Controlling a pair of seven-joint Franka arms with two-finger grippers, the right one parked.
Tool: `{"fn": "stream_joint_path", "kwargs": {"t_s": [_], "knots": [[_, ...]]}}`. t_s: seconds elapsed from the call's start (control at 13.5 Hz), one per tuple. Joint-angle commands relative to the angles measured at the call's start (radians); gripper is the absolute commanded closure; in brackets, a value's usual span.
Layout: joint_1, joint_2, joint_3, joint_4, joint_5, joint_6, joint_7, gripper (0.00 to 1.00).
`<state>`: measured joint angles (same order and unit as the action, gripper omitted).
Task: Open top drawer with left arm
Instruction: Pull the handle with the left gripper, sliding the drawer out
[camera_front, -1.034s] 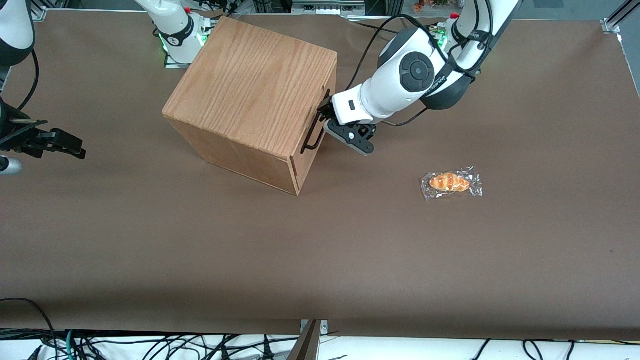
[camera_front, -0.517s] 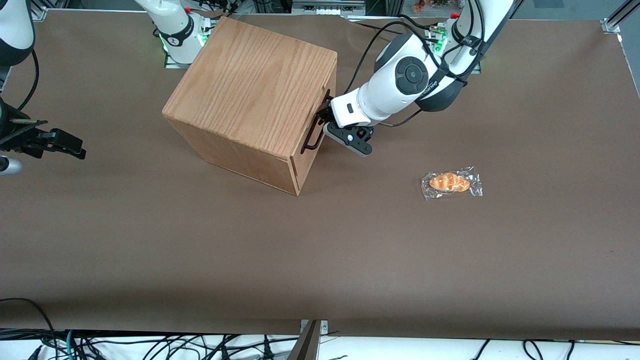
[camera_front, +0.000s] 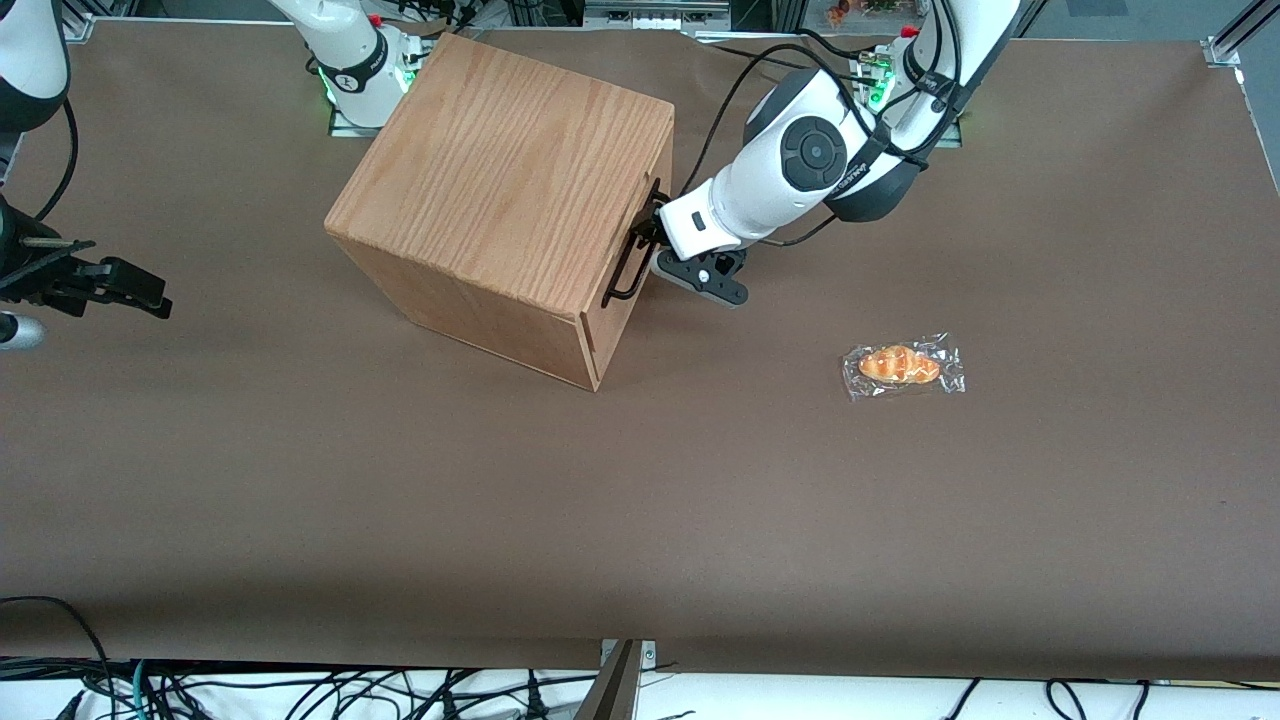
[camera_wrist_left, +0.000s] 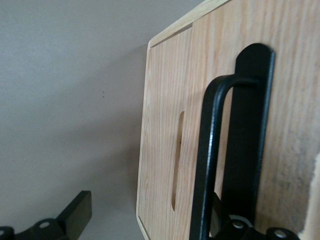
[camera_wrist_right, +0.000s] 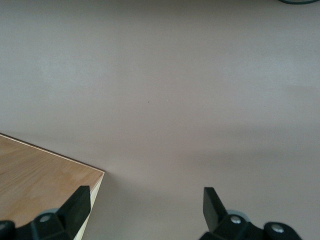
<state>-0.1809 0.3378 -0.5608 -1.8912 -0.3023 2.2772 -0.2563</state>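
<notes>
- Left arm (camera_front: 790, 180): glossy white shell, fat rounded segments.
- Dark grey round joint cap (camera_front: 812, 153) with ring pattern at centre.
- Dark grey collar below the cap, small lettering on it.
- Black cable (camera_front: 745, 85) looping along the links.
- Gripper (camera_front: 652, 243) at the box's front by the black bar handle: black body, silver screws.
- Green light glowing at the base.

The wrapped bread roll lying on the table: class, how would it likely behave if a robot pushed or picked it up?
The wrapped bread roll looks small, so probably light. Its clear, crinkled wrapper seems loose, so it may slide on the table and slip or crumple in a grip. It would likely squash if squeezed. The end effector is at the top drawer's handle, away from it.
</notes>
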Motion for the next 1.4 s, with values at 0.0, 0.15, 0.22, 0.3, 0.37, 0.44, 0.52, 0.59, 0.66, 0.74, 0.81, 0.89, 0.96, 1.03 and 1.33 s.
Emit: {"fn": "stream_joint_path", "kwargs": {"t_s": [0.0, 0.15, 0.22, 0.3, 0.37, 0.44, 0.52, 0.59, 0.66, 0.74, 0.81, 0.89, 0.96, 1.03, 1.33], "knots": [[0.004, -0.011, 0.004, -0.012, 0.026, 0.002, -0.017, 0.00], [0.008, -0.011, 0.004, -0.012, 0.034, 0.001, -0.017, 0.00], [0.009, -0.013, 0.007, -0.012, 0.034, -0.010, -0.015, 0.00], [0.011, -0.014, 0.010, -0.012, 0.046, -0.015, -0.014, 0.00], [0.014, -0.014, 0.013, -0.012, 0.069, -0.016, -0.015, 0.00], [0.020, -0.016, 0.019, -0.012, 0.081, -0.024, -0.015, 0.00], [0.023, -0.016, 0.027, -0.012, 0.084, -0.031, -0.015, 0.00], [0.024, -0.017, 0.031, -0.012, 0.084, -0.042, -0.015, 0.00], [0.027, -0.019, 0.035, -0.011, 0.086, -0.056, -0.014, 0.00], [0.029, -0.023, 0.044, -0.011, 0.086, -0.058, -0.012, 0.00], [0.032, -0.026, 0.047, -0.011, 0.086, -0.064, -0.011, 0.00], [0.041, -0.029, 0.048, -0.009, 0.086, -0.085, -0.009, 0.00], [0.047, -0.032, 0.053, -0.009, 0.086, -0.099, -0.008, 0.00], [0.050, -0.036, 0.056, -0.008, 0.094, -0.104, -0.008, 0.00], [0.069, -0.045, 0.055, -0.005, 0.109, -0.122, -0.008, 0.00]]}}
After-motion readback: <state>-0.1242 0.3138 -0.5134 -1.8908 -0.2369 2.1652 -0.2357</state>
